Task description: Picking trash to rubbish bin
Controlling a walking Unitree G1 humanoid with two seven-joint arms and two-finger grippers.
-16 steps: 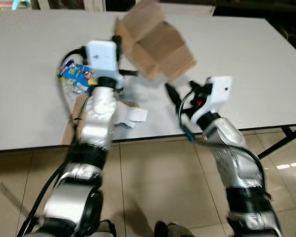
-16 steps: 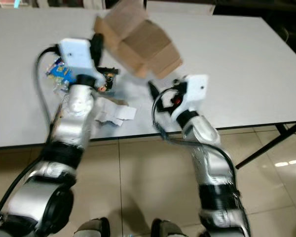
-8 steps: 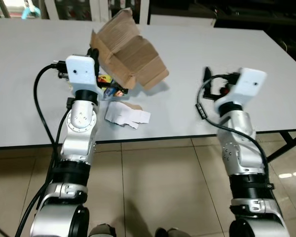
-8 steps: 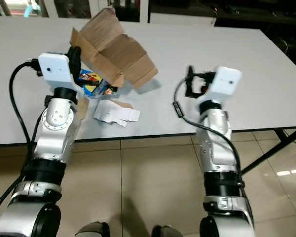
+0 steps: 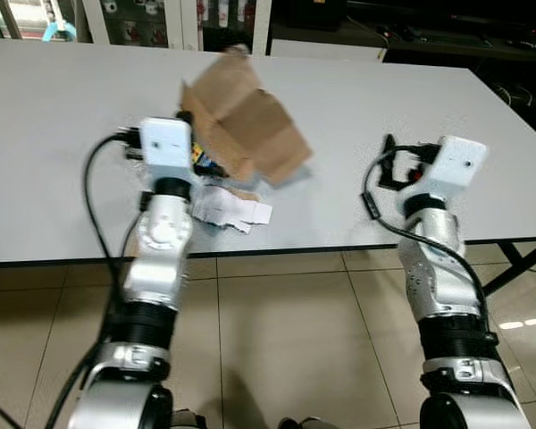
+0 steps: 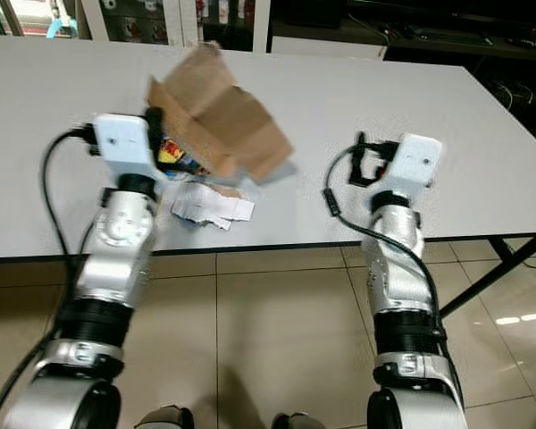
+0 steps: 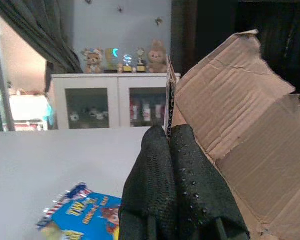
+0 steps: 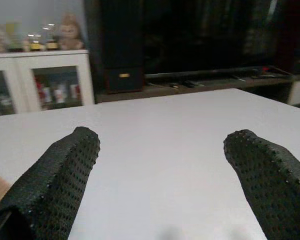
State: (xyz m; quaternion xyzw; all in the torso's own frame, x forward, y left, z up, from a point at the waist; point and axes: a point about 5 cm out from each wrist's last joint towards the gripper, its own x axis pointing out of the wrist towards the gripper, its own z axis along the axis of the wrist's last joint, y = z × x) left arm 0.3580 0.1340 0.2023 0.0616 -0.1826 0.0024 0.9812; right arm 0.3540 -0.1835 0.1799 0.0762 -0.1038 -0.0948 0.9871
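A torn brown cardboard piece (image 5: 246,125) hangs tilted above the white table (image 5: 54,179). My left gripper (image 7: 168,132) is shut on its edge, the two black fingers pressed together around the flap (image 7: 240,115). Under the cardboard lies a blue snack wrapper (image 7: 85,215), partly hidden (image 6: 174,156). A crumpled white paper (image 5: 232,210) rests on the table near the front edge, beside my left arm. My right gripper (image 8: 160,145) is open over bare table on the right (image 5: 389,156), apart from the cardboard, with nothing between its fingers.
I stand at the table's front edge on a tiled floor (image 5: 277,340). A black table leg (image 5: 518,259) slants down at the right. Beyond the table are a white glass-door cabinet (image 7: 110,100) and dark furniture (image 8: 200,40).
My right gripper has drawn back to the right, away from the cardboard. The left gripper keeps the cardboard lifted. The head view has shifted.
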